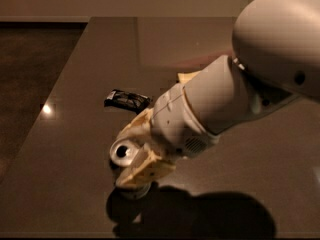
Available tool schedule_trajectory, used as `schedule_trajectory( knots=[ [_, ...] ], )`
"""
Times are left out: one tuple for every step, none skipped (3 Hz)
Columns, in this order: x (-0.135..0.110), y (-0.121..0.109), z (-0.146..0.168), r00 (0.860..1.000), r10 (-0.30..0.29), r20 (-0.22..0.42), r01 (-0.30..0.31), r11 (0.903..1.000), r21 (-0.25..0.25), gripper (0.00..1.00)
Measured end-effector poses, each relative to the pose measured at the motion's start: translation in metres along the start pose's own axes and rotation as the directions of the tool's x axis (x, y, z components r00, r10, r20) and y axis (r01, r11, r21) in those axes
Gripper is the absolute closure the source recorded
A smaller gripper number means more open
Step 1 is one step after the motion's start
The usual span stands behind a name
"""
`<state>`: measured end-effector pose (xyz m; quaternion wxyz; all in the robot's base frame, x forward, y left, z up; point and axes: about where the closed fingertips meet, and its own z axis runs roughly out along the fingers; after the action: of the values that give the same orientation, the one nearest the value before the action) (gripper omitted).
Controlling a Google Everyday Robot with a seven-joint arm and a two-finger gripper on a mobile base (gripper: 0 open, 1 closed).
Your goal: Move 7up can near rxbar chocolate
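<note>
7up can (121,151): silver, pull-tab top with dark opening facing camera, roughly upright, clasped between the gripper (123,160) fingers. rxbar chocolate (126,99): shiny black wrapper, lying flat, near behind the can, not touching.

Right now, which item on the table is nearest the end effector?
The small silver aluminium drinks can: the end effector is right at it, while the shiny black-wrapped snack bar and pale yellow sponge block lie farther back.

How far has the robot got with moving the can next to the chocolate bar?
The reach looks done: the gripper sits around the can. In hand is the grasp; whether it grips is unclear. Left: carrying the can to the bar, which lies apart, farther back on the table.
</note>
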<state>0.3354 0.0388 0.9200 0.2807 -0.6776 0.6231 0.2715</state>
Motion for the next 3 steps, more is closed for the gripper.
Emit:
schedule_trajectory(
  knots=[
    [-0.002, -0.031, -0.017, 1.0, 0.024, -0.007, -0.023, 0.9973, 0.07, 0.95],
    [0.003, -0.077, -0.034, 0.998, 0.066, 0.013, -0.067, 0.9877, 0.142, 1.0],
    [0.011, -0.118, -0.04, 0.993, 0.106, 0.058, -0.115, 0.9798, 0.164, 1.0]
  ],
)
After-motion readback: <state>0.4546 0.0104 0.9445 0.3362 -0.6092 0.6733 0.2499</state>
